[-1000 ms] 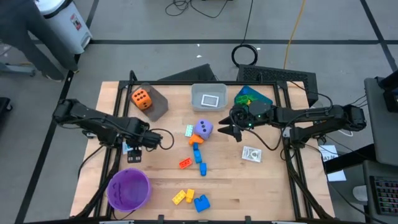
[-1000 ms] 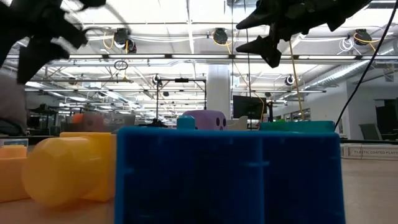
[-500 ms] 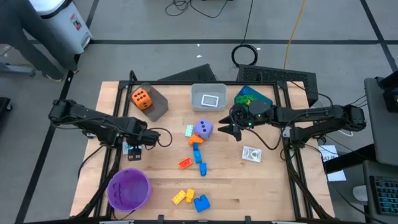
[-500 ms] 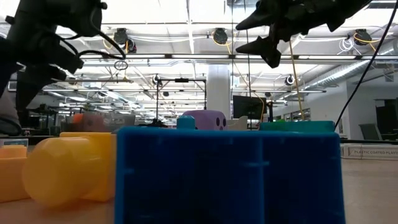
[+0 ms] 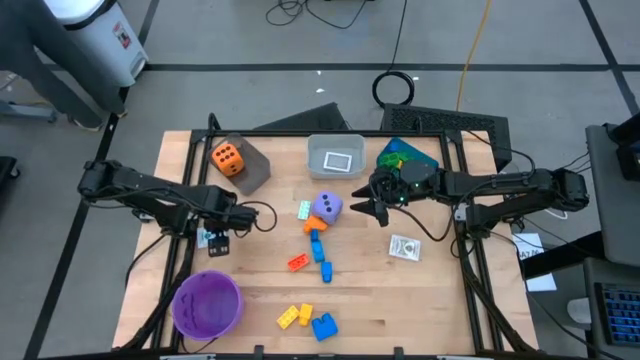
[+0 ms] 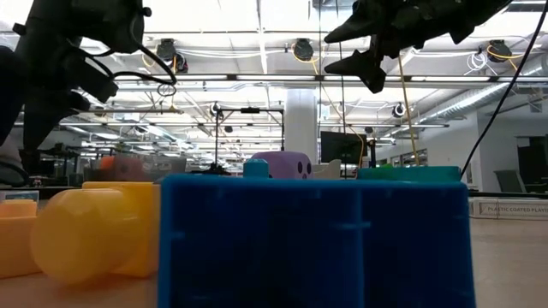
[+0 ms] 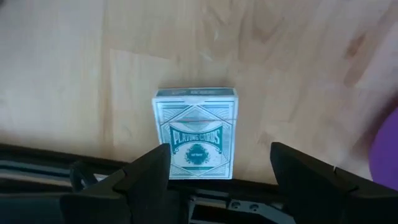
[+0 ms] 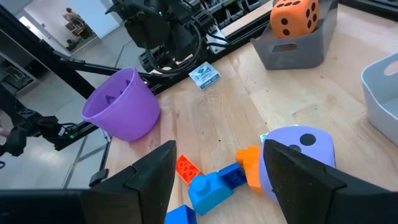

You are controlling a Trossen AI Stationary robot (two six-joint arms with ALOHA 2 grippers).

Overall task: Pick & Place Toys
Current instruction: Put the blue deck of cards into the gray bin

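Hovered left claw [image 7: 214, 171] wide over card box [image 7: 196, 133] lying flat by desk [image 5: 430, 290] edge, needing straight descent to straddle it; right claw [image 8: 217, 163] waited wide beside purple die [image 8: 297, 155].

"PLAYING CARDS" on card box [image 7: 196, 133]

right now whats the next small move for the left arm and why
Probably lower the left gripper straight down over the teal and white playing card box. Its jaws stand open with the box lying flat on the wooden table between them in the left wrist view, not yet gripped. The right gripper waits open beside the purple dotted die.
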